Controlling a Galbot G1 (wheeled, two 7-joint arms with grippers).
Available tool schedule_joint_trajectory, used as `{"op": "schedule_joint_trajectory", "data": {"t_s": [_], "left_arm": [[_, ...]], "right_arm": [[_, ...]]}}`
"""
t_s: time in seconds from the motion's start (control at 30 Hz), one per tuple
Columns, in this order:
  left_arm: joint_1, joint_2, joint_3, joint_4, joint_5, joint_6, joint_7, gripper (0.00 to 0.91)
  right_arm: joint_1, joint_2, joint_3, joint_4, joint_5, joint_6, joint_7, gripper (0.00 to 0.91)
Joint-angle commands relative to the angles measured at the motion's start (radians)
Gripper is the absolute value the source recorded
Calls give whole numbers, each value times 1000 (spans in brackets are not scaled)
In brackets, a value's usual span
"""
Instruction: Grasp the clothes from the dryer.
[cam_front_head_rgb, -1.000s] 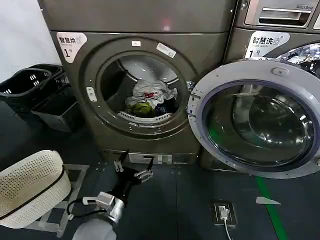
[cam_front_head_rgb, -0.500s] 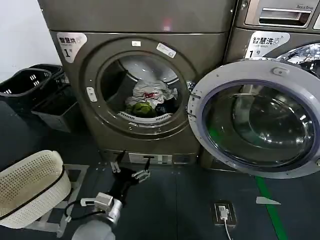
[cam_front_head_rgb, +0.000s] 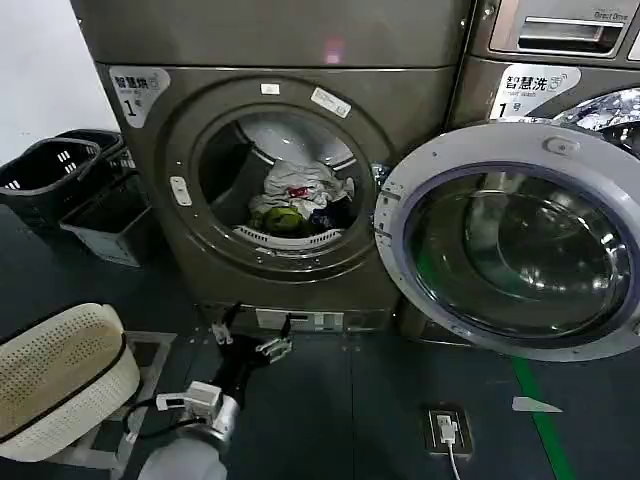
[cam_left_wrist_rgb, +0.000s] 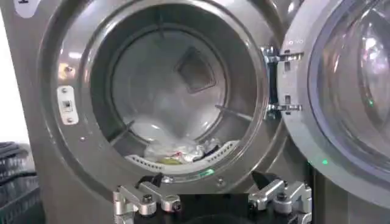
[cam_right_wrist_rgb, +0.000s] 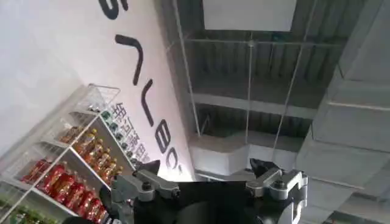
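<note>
Bronze-grey dryer (cam_front_head_rgb: 280, 180), clothes (cam_front_head_rgb: 298, 200) inside its drum, well beyond left gripper (cam_front_head_rgb: 248, 335), jaws apart, right gripper (cam_right_wrist_rgb: 210, 176) jaws apart.

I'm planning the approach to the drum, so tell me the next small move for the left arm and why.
Probably raise the left gripper and ease it forward toward the port of the dryer. Its fingers are open and empty, low before the machine's base, while the clothes lie heaped at the drum's bottom, above and beyond it. The door hangs wide open, so the way in looks free.
</note>
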Motion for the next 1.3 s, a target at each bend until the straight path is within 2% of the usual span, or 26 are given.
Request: {"op": "schedule_joint_trajectory", "data": {"t_s": [0.03,1.3], "left_arm": [[-2,-1,1,-2,0,-1,0,907],[-16,3,2,21,-5,-9,-3,907]], "right_arm": [[0,3,1,16,19,-7,3,907],[18,20,-26,33,19,0,16,907]]}}
